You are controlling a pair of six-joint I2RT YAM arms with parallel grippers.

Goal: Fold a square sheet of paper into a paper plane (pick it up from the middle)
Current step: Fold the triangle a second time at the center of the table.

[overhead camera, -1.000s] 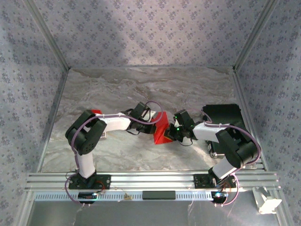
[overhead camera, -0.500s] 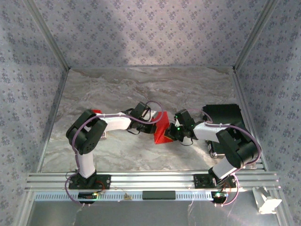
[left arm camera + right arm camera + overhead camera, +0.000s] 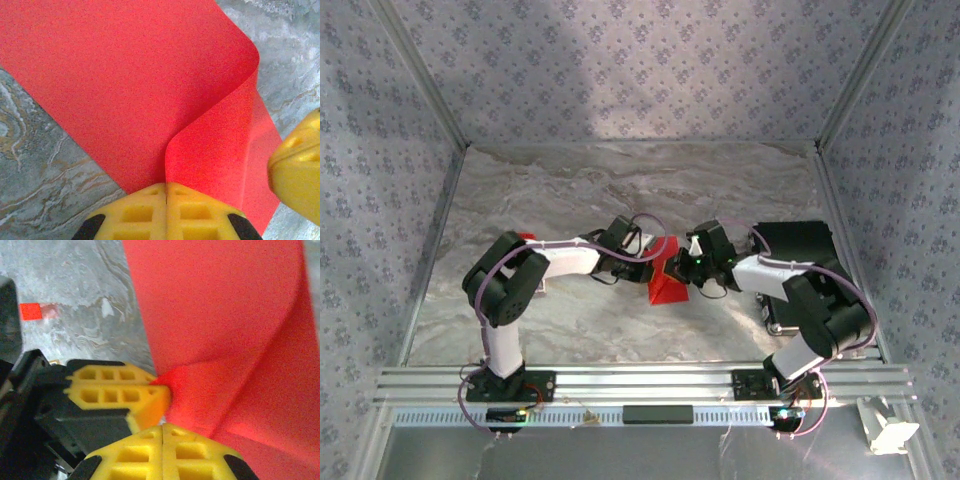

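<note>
The square sheet of paper (image 3: 666, 281) is bright red and stands bent and curled between the two arms at mid-table. My left gripper (image 3: 166, 185) is shut on one edge of the sheet (image 3: 150, 90), which bends into a rounded fold just past the fingertips. My right gripper (image 3: 163, 427) has its jaws pressed together with the sheet (image 3: 225, 330) right at its tip; I cannot tell whether paper is pinched in the seam. The left gripper's yellow fingers (image 3: 120, 390) show clamping the sheet's edge in the right wrist view. One right finger (image 3: 299, 170) appears beside the sheet.
A much smaller red piece (image 3: 525, 238) (image 3: 31, 311) lies on the marble table (image 3: 620, 190) behind the left arm. A black box (image 3: 796, 244) sits at the right, close to the right arm. Metal frame rails and patterned walls ring the table.
The right wrist has shifted a little farther back and toward the sheet. The sheet looks about as wide and as bunched as a second ago. The left arm has held still.
</note>
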